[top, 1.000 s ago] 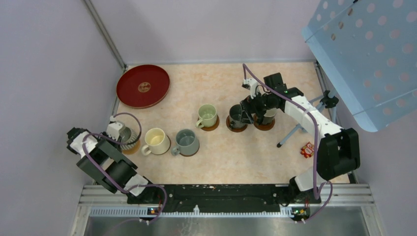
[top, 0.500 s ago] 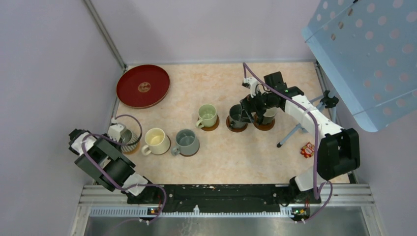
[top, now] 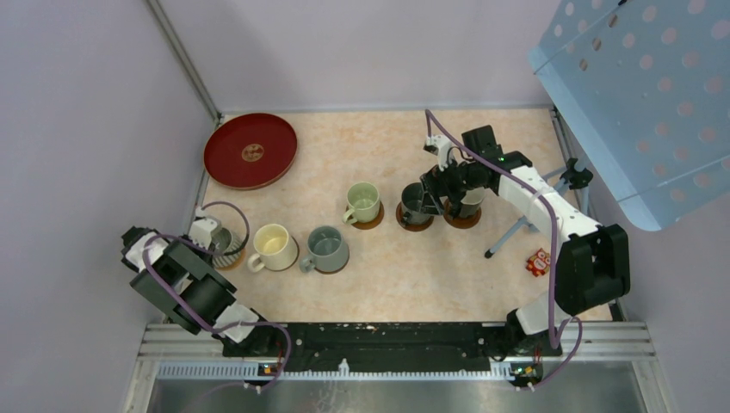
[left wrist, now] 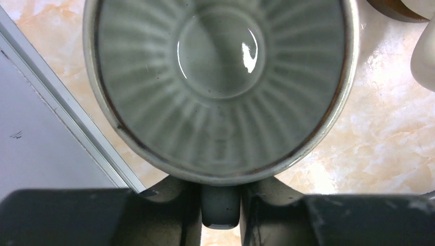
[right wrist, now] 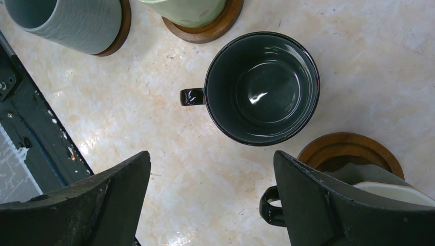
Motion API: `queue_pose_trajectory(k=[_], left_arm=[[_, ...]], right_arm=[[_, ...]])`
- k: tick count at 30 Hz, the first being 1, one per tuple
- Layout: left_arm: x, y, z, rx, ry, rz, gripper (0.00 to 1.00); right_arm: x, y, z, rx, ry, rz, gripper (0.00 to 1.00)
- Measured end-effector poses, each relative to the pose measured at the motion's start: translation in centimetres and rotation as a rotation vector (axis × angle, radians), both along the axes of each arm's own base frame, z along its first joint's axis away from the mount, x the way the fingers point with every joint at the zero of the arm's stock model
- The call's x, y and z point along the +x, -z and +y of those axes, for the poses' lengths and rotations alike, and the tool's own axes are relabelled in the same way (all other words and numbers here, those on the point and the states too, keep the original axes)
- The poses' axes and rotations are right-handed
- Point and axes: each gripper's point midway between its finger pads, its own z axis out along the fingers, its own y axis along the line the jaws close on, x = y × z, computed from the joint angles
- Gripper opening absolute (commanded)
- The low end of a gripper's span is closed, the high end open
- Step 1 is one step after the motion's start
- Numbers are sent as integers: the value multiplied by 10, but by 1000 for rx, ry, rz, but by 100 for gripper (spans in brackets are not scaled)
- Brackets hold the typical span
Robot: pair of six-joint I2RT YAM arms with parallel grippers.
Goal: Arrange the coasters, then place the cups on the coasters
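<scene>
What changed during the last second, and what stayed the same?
The left arm shifted slightly leftward, the left gripper opening a little around the handle of the ribbed grey cup, which barely moved. Nothing was taken or released. The right gripper stayed open near the dark green cup; other cups, coasters and red tray kept their places.

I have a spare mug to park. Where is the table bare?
Bare: the near strip of table between the grey-green cup and the arm bases, and the far stretch from the red tray across to the right arm. Crowded: the left edge, where the ribbed grey cup and cream cup sit close, and around the dark cup under the right gripper.
</scene>
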Motion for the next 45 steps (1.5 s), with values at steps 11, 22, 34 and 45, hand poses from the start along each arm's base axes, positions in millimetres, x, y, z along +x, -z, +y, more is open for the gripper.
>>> queue_pose_trajectory(k=[11, 22, 34, 45], left_arm=[[-2, -1, -3, -4, 4, -1, 51], [-7, -6, -10, -10, 18, 6, 68], [4, -34, 5, 24, 5, -19, 90], [22, -75, 18, 51, 2, -87, 90]], right_arm=[[0, 0, 0, 2, -1, 1, 88], [-1, 0, 1, 5, -4, 2, 88], [-2, -2, 3, 17, -13, 6, 88], [-3, -2, 4, 23, -26, 2, 88]])
